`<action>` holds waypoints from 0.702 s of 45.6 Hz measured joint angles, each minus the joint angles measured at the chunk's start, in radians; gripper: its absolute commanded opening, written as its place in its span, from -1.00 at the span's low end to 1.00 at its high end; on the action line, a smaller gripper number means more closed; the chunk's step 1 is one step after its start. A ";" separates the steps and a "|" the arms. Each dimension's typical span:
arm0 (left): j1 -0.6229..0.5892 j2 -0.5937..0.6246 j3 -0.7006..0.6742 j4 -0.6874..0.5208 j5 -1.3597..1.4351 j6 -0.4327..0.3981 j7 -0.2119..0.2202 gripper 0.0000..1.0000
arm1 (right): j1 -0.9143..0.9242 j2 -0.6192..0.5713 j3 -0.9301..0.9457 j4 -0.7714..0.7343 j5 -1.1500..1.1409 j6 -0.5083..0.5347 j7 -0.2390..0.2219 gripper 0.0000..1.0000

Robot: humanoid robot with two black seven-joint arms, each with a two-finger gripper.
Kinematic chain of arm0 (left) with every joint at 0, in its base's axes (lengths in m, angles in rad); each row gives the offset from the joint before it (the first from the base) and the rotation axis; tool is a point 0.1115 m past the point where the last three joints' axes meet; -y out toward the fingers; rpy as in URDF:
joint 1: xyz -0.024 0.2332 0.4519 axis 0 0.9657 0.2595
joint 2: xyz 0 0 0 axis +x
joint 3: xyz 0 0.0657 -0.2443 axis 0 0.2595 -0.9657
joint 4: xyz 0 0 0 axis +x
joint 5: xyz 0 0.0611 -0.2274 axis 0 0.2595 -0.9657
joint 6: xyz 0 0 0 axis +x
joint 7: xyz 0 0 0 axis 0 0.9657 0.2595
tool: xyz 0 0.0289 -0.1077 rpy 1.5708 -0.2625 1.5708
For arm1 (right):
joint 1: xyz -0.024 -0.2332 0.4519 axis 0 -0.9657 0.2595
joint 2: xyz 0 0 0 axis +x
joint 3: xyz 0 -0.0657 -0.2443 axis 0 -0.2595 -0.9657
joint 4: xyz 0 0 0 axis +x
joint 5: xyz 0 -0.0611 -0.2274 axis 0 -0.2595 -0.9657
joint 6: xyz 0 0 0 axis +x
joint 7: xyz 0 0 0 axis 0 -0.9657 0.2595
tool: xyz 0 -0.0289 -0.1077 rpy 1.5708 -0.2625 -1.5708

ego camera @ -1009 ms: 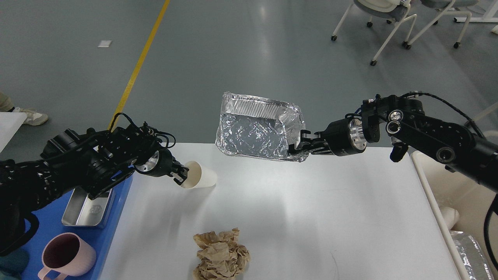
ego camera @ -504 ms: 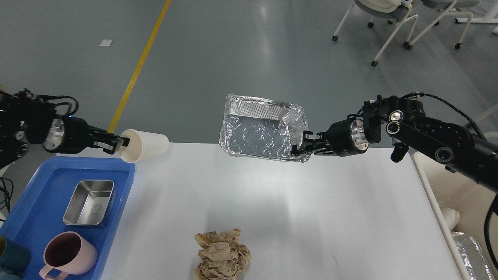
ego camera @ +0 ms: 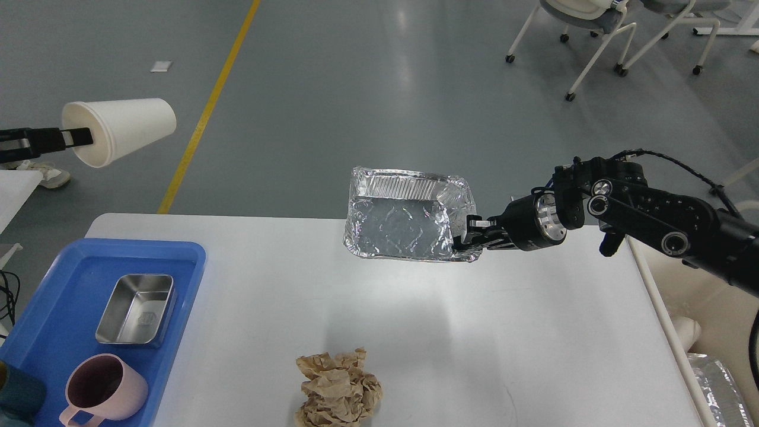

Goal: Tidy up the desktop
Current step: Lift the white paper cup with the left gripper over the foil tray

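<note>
The white desktop (ego camera: 486,332) fills the lower view. My right gripper (ego camera: 471,237) is shut on the right rim of a crumpled foil tray (ego camera: 403,222) and holds it in the air over the desktop's far edge. My left gripper (ego camera: 74,137) comes in at the far left, high above the floor. It is shut on the rim of a white paper cup (ego camera: 121,129), which lies sideways with its mouth toward the gripper. A crumpled brown paper ball (ego camera: 338,388) lies on the desktop near the front edge.
A blue plastic tray (ego camera: 65,296) at the left holds a steel box (ego camera: 137,308), a pink mug (ego camera: 104,388) and a teal object at the corner. A cream bin (ego camera: 705,308) stands at the right with foil inside. Chairs stand far back right.
My left gripper has lifted the paper cup up and far to the left, off the desktop. My right gripper has lowered the foil tray slightly and shifted it a little right.
</note>
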 measured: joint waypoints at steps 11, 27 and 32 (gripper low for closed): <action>-0.013 0.012 0.003 -0.015 0.040 -0.019 0.002 -0.91 | 0.004 0.000 -0.001 0.003 0.000 0.000 -0.001 -1.00; -0.285 -0.229 0.001 0.000 0.366 -0.236 0.013 -0.89 | 0.006 0.002 -0.001 0.006 0.002 -0.001 0.000 -1.00; -0.338 -0.324 0.004 0.008 0.448 -0.293 0.014 -0.89 | 0.004 0.003 -0.001 0.009 0.002 -0.003 0.000 -1.00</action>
